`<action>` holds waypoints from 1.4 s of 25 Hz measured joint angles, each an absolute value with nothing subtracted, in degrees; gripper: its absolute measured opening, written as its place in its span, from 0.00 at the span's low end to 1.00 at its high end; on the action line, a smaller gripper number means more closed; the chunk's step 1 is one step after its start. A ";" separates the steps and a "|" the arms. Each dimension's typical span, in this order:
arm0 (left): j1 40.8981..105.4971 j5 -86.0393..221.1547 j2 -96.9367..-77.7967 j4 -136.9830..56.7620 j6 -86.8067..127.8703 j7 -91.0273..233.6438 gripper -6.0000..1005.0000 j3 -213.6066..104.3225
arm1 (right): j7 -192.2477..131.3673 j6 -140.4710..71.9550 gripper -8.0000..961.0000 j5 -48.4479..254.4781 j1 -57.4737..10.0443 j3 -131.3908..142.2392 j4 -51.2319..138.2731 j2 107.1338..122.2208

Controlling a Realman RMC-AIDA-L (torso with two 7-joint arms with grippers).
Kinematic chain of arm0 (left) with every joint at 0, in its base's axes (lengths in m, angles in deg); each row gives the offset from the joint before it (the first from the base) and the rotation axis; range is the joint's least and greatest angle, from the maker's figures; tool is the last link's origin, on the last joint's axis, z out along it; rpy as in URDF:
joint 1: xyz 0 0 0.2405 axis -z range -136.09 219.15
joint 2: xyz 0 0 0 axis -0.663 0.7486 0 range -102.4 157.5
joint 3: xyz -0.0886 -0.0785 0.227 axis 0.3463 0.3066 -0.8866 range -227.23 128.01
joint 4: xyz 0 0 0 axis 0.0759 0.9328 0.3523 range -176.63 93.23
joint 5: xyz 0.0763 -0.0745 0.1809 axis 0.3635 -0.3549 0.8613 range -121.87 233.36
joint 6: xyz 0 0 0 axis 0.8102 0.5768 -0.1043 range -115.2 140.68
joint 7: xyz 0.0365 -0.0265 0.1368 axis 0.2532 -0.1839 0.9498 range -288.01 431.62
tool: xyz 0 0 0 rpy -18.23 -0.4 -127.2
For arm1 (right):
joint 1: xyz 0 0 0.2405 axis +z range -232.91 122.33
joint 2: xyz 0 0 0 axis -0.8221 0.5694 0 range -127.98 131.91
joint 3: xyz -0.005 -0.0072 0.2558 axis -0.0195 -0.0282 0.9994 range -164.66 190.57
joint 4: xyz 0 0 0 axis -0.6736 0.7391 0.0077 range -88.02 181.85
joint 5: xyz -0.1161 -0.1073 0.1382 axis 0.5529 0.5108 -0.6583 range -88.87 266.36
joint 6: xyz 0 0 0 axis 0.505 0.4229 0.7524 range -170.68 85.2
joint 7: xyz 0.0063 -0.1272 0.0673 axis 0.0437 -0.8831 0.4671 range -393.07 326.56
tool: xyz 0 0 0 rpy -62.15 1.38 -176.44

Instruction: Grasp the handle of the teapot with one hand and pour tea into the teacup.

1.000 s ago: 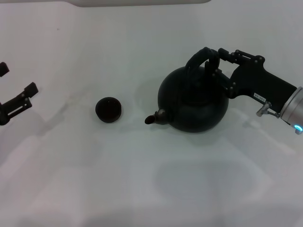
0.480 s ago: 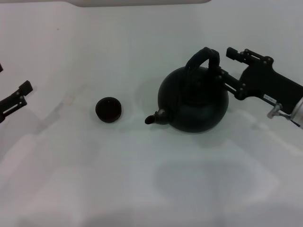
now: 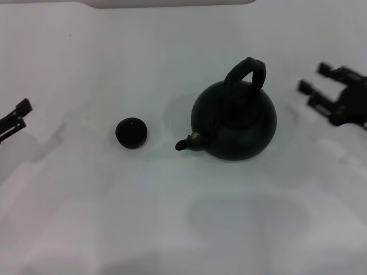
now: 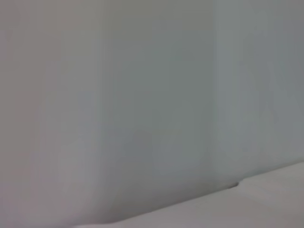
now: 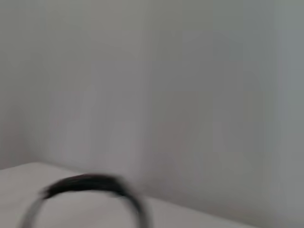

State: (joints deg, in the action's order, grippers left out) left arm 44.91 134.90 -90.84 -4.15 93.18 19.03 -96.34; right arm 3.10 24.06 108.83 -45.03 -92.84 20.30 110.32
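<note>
The right pincer (image 3: 321, 86), fingers spread open, is backing away from the teapot's handle (image 3: 245, 73), leaving the teapot (image 3: 234, 120) sitting ungripped on the table (image 3: 172, 217), beside the teacup (image 3: 131, 133), pouring apparently done.

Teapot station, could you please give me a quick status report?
Right gripper open, clear of the teapot, handle free. Left gripper at table's left edge. Teacup beside spout, nothing between.
</note>
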 joint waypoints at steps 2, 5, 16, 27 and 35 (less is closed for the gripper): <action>44.79 134.86 -90.85 -4.27 92.47 18.99 0.88 -95.81 | 2.74 23.90 0.61 108.84 -45.90 -88.98 20.54 110.06; 45.23 134.70 -90.97 -5.53 92.10 19.05 0.88 -93.21 | 0.03 23.13 0.61 108.84 -46.44 -78.78 23.04 110.80; 46.51 127.70 -91.45 -12.36 92.43 20.94 0.88 -80.49 | -7.37 15.54 0.61 108.80 -45.60 -60.35 24.99 114.20; 49.13 117.86 -91.48 -24.30 91.65 37.84 0.88 -80.10 | -13.97 14.91 0.61 108.44 -44.74 -56.32 25.37 115.31; 50.69 116.96 -91.56 -28.96 89.35 40.78 0.88 -80.29 | -16.05 15.11 0.60 108.46 -44.63 -54.75 26.43 115.37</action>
